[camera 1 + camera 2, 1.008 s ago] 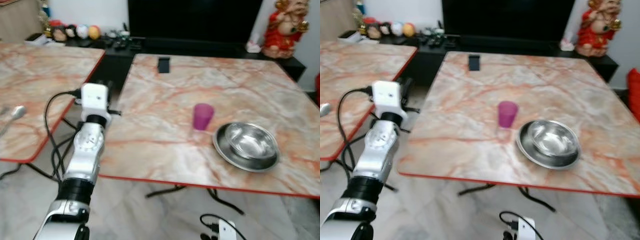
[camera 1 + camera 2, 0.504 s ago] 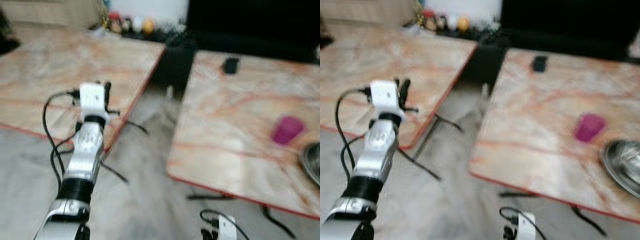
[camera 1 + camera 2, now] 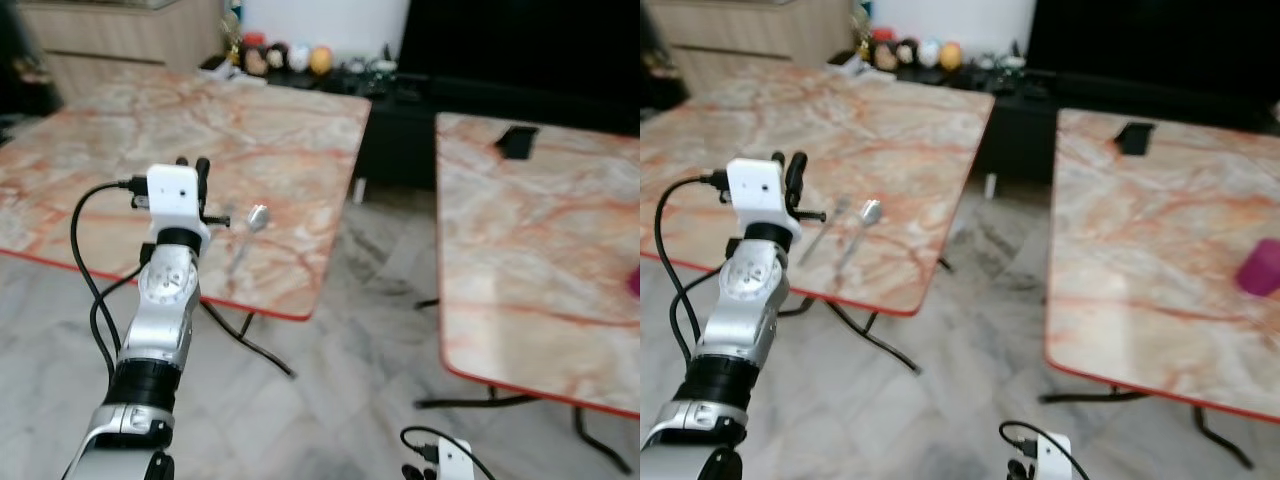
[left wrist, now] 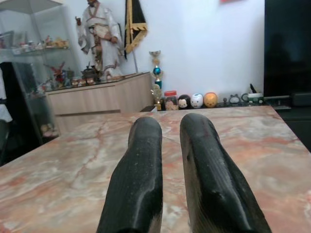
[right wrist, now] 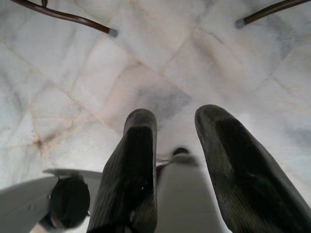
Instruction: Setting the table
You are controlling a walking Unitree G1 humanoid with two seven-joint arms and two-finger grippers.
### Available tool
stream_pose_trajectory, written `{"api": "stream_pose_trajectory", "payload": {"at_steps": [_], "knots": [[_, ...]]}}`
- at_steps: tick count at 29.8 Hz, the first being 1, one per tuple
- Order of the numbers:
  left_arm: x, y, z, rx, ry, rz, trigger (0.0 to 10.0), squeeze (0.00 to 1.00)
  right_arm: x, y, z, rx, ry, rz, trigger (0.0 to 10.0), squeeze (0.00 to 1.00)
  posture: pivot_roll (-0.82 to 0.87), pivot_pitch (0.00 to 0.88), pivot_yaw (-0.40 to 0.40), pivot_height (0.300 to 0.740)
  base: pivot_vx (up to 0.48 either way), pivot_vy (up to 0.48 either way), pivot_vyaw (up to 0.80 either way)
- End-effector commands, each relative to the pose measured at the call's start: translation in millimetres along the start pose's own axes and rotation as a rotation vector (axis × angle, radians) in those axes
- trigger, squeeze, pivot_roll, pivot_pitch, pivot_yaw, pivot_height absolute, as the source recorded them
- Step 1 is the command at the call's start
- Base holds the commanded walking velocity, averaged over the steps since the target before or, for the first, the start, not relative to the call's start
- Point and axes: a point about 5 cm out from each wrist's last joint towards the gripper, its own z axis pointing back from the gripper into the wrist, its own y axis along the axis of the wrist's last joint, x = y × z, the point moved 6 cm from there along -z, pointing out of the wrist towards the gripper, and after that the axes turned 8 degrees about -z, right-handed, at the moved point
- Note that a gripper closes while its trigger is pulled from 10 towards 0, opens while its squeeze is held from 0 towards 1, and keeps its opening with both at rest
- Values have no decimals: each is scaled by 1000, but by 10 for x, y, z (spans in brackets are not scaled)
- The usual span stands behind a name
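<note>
A metal spoon [image 3: 256,216] lies on the left marble table [image 3: 120,130], near its red front edge. A second thin utensil [image 3: 826,224] lies just left of it. My left gripper [image 3: 790,165] is raised in front of that table, fingers [image 4: 146,145] close together with nothing between them, pointing across the tabletop. A purple cup [image 3: 1261,266] stands on the right table [image 3: 1140,230], at the picture's edge. My right gripper [image 5: 176,116] hangs over the floor, its fingers apart and empty.
A black phone [image 3: 518,141] lies at the far side of the right table. A gap of grey tiled floor [image 3: 370,300] runs between the two tables, with table legs and cables. A low black TV bench [image 3: 400,110] with small figurines stands behind.
The camera has swung left: the steel bowl has left the picture, the cup has slid to the right edge, and the left table with its spoon has come into view. My left arm keeps its pose.
</note>
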Motion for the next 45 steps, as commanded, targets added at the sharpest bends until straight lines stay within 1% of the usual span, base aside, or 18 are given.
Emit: {"api": "stream_pose_trajectory", "payload": {"at_steps": [1, 6, 21, 27, 29, 30, 31, 32, 33, 35, 37, 38, 39, 41, 42, 43, 44, 45], "knots": [[43, -2, 9, -7, -7, 0, 10000, 0, 107, -34, 29, -8, -28, -4, 10000, 0, 78, 0, -40, 740, 0, 480, 0], [-45, -59, 34, -21, 15, -14, 10000, 0, 108, -39, 30, -9, -27, -1, 10000, 0, 81, 0, -42, 740, 0, 480, 0], [-51, -104, 71, -30, 15, -22, 10000, 0, 112, -62, 36, -11, -32, -9, 10000, 0, 80, 0, -33, 740, 0, 480, 0], [-173, -222, 131, -58, 53, -82, 10000, 0, 105, -55, 33, -8, -33, -13, 10000, 0, 83, 0, -33, 740, 0, 180, 0], [-269, -496, 230, -147, 58, -154, 10000, 0, 103, -51, 31, -6, -35, -17, 10000, 0, 83, 0, -31, 740, 0, 0, 0], [-276, -525, 243, -156, 57, -159, 10000, 0, 103, -51, 31, -6, -35, -17, 10000, 0, 83, 0, -31, 740, 0, 0, 0], [-325, -685, 311, -211, 58, -181, 10000, 0, 100, -49, 30, -6, -35, -18, 10000, 0, 82, 0, -29, 740, 0, 0, 0], [-357, -778, 360, -242, 60, -185, 10000, 0, 98, -47, 29, -5, -35, -19, 10000, 0, 79, 0, -27, 740, 0, 0, 0], [-386, -886, 422, -277, 55, -200, 10000, 0, 98, -46, 28, -4, -36, -21, 10000, 0, 79, 0, -27, 740, 0, 0, 0], [-425, -1189, 623, -379, 13, -253, 10000, 0, 95, -41, 27, -1, -38, -25, 10000, 0, 81, 0, -25, 740, 0, 0, 0], [-446, -1298, 711, -418, 5, -258, 10000, 0, 95, -40, 26, -1, -39, -26, 10000, 0, 80, 0, -25, 740, 0, 0, 0], [-462, -1483, 871, -490, -20, -289, 10000, 0, 96, -39, 26, 0, -40, -27, 10000, 0, 80, 0, -25, 740, 0, 0, 0], [-466, -1528, 911, -508, -27, -297, 10000, 0, 96, -38, 26, 1, -40, -27, 10000, 0, 80, 0, -23, 740, 0, 0, 0], [-437, -1803, 1196, -631, -87, -329, 10000, 0, 98, -35, 26, 1, -41, -27, 10000, 0, 81, 0, -24, 740, 0, 0, 0], [-436, -1833, 1238, -642, -90, -333, 10000, 0, 98, -35, 26, 1, -41, -27, 10000, 0, 81, 0, -24, 740, 0, 0, 0], [-424, -1891, 1313, -668, -99, -331, 10000, 0, 98, -35, 26, 1, -41, -26, 10000, 0, 81, 0, -24, 740, 0, 0, 0], [-391, -1987, 1443, -713, -125, -335, 10000, 0, 99, -35, 26, 2, -41, -27, 10000, 0, 79, 0, -24, 740, 0, 0, 0], [-383, -2016, 1488, -726, -131, -336, 10000, 0, 100, -34, 26, 2, -42, -27, 10000, 0, 79, 0, -24, 740, 0, 0, 0]]}}
